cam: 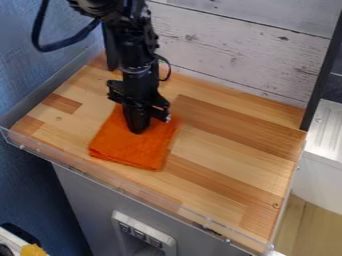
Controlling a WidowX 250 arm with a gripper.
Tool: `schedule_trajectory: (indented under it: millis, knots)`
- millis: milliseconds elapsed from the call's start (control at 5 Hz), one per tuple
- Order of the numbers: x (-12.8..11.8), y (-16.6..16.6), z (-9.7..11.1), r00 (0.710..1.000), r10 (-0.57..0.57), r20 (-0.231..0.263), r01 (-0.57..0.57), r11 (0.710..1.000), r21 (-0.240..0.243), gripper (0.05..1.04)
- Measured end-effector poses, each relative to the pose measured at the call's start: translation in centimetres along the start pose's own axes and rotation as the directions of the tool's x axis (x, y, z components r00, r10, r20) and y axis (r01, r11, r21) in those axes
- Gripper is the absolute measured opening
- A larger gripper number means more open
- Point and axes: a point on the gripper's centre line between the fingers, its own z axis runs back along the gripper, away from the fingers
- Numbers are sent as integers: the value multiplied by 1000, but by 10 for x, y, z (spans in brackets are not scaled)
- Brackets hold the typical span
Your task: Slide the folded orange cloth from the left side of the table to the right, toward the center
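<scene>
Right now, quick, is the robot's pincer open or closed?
Pincer: down at the orange cloth; it's closed, though whether it's gripping the cloth can't be told from here.

Soft, fairly even light brightens the wooden surface [230, 137] and the whitewashed planks [234, 55]; its source cannot be told. Shadows are faint and diffuse. Pale glints run along the clear rim [120, 188], while the blue wall [25, 70] is dimmer and the black arm [138, 55] shows little shading.
</scene>
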Motion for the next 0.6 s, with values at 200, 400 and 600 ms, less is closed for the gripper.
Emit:
schedule_trajectory:
  millis: [200,400,600]
  knots:
    - [7,-8,1,1000,11,-15,-11,1000,-9,59]
    - [16,-17,3,999,14,-34,-14,1000,-17,58]
    - [21,-23,3,999,22,-49,-23,1000,-19,58]
